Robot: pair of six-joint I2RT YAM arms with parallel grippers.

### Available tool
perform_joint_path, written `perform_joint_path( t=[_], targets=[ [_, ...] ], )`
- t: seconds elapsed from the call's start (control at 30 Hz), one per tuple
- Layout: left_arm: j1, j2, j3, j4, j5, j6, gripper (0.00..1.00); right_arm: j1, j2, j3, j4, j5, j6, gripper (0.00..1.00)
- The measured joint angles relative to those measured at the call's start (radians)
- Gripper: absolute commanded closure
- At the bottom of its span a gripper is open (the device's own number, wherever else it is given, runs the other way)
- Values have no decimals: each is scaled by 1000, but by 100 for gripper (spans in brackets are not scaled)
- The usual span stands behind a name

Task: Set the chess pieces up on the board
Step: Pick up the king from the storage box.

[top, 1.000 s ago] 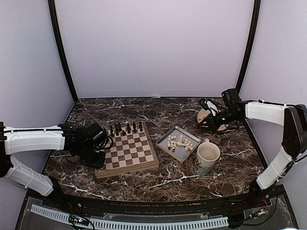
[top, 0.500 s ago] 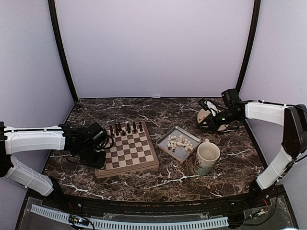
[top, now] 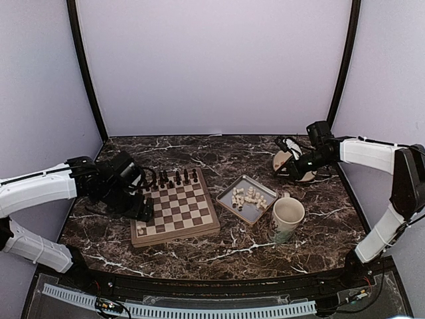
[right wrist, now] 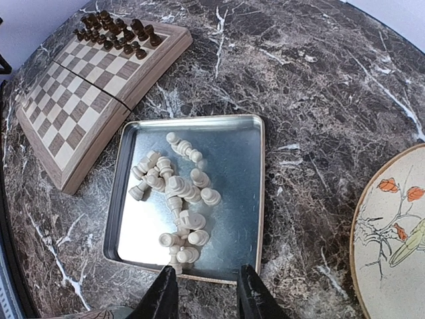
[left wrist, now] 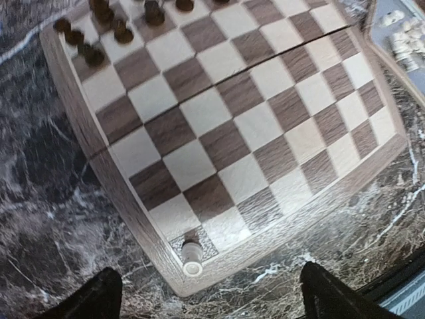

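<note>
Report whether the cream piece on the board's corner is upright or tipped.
Upright: the cream piece stands on its base on a corner square of the board.

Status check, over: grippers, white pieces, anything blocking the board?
Left gripper open above board corner. One white piece stands there; other white pieces in tray. Right gripper parted, empty. Dark pieces along far edge; nothing blocking.

I'm seeing one cream chess piece (left wrist: 192,258) standing upright on the wooden board's (left wrist: 226,143) corner square, the other pieces (right wrist: 178,193) lying heaped in the tray (right wrist: 244,199).
</note>
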Motion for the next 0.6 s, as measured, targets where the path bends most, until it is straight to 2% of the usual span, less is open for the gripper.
perform_joint_path(
  t=[0.13,0.27,0.43,0.6],
  targets=[
    [6,3,142,14,-47,101,1,1,0,85,-72,5,-27,69],
    [11,106,299,88,-111,235,1,9,0,211,-142,10,-75,69],
    [19,257,360,344,-106,381,1,54,42,344,-218,51,-135,69],
    [27,379,363,655,-87,370,1,141,127,389,-284,141,-172,69]
  ],
)
